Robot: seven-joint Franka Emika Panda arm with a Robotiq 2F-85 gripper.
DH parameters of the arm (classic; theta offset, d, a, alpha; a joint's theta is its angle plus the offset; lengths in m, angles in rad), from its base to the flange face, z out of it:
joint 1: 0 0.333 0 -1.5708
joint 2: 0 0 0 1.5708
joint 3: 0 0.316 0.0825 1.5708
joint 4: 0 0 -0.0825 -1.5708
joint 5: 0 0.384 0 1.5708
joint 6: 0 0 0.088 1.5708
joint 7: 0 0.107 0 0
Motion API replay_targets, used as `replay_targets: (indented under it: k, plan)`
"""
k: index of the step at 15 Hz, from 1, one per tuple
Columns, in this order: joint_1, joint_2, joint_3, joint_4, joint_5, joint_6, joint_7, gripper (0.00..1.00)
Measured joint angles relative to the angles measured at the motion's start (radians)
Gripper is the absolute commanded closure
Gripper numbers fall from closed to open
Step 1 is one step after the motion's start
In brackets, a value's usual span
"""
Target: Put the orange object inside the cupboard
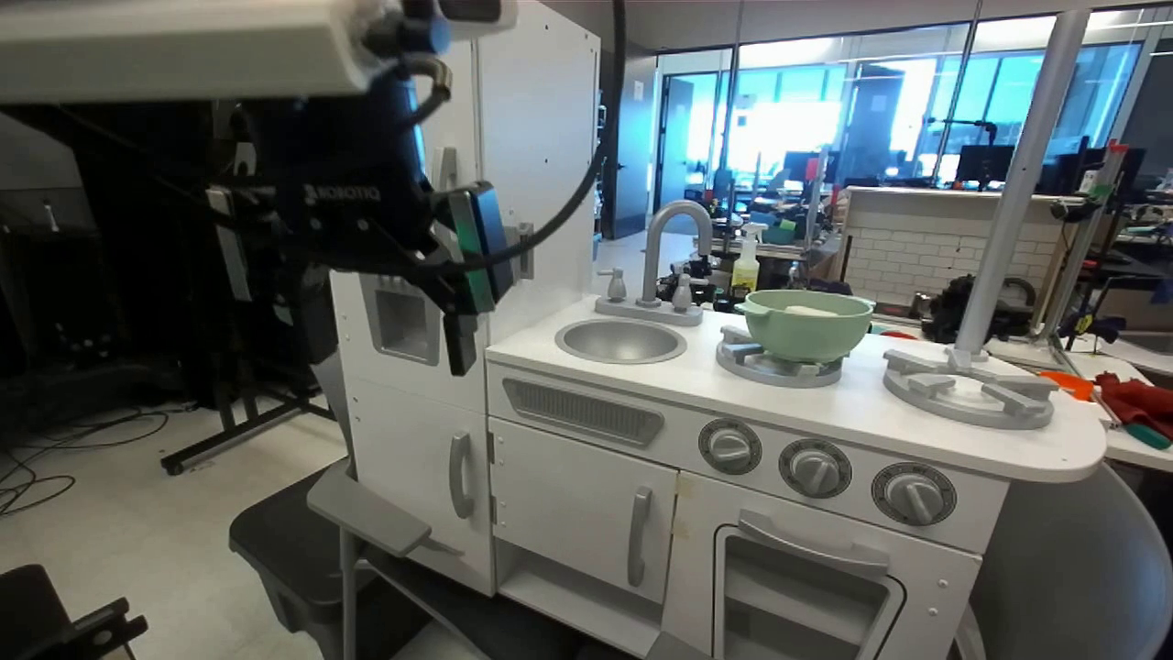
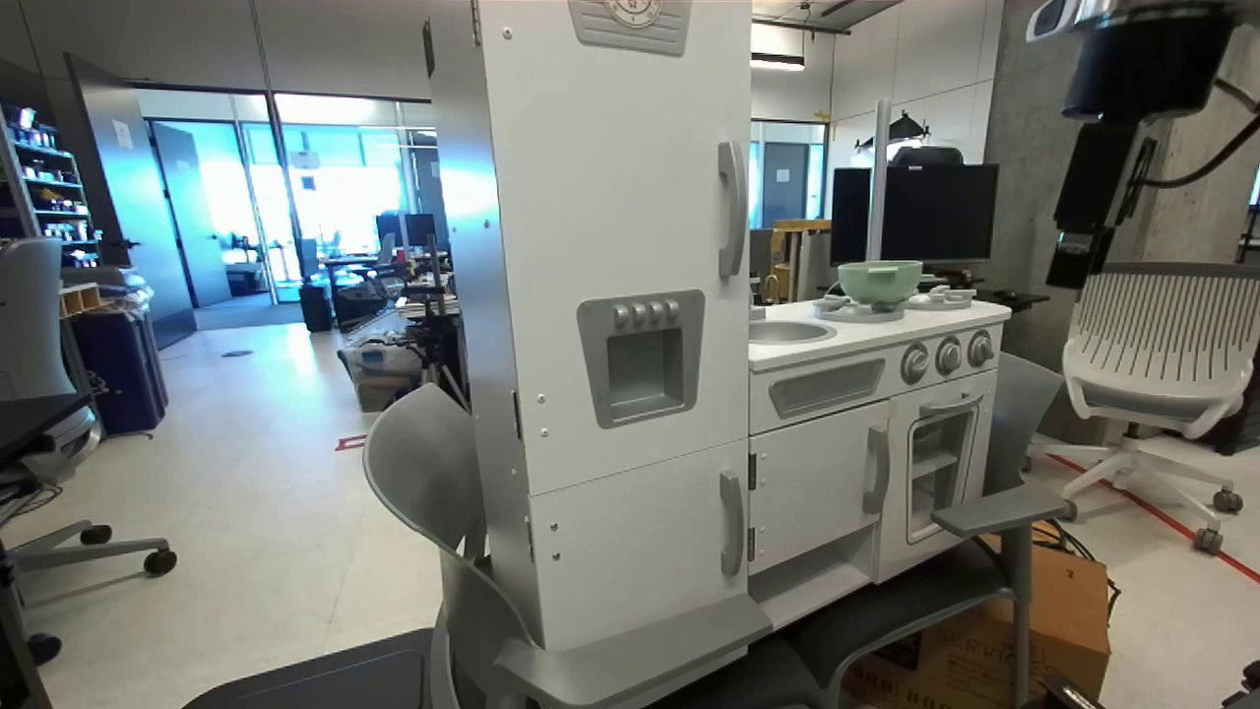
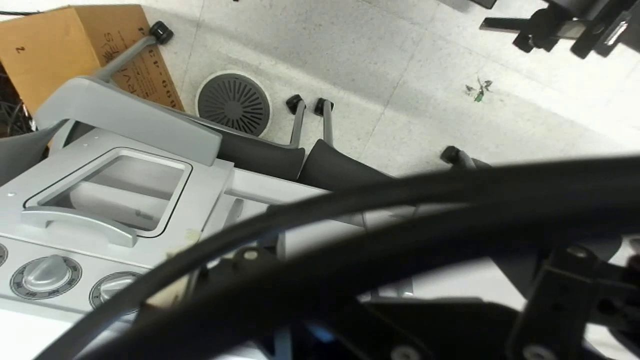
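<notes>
Black cable (image 3: 500, 182) nearest the lens, blurred, arcing across the wrist view. White arm link (image 1: 174, 60) overhead in an exterior view. Pincer (image 1: 389, 339) hangs out from the front edge of the tabletop (image 1: 678, 385), fingers spread wide. Grey armrest (image 1: 367, 515) lower down, before the tall white fridge (image 1: 399, 449).

Cupboard (image 1: 577, 500) under the front edge, by the left front corner; door closed in both exterior views, inside hidden. Windowed oven door (image 1: 797, 587) next to it, toward the right corner.

Up top: sink (image 1: 621, 344) near left edge; tap (image 1: 652, 261) behind it, at back edge. Green bowl (image 1: 797, 339) upright on a burner (image 1: 779, 374); second burner (image 1: 971, 417) near right edge.

Past the right back corner: orange item (image 1: 1068, 383) beside red cloth (image 1: 1136, 403). Cannot tell whether that is the orange object, so its place stays uncertain. Spray bottle (image 1: 746, 270) farther off, beyond back edge.
</notes>
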State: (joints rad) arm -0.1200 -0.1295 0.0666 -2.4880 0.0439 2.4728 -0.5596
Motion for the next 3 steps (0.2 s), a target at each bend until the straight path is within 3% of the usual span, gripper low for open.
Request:
replay_targets:
  k: [3]
  plan:
    - [0.002, -0.035, -0.001, -0.026, 0.001, -0.01, 0.0, 0.0]
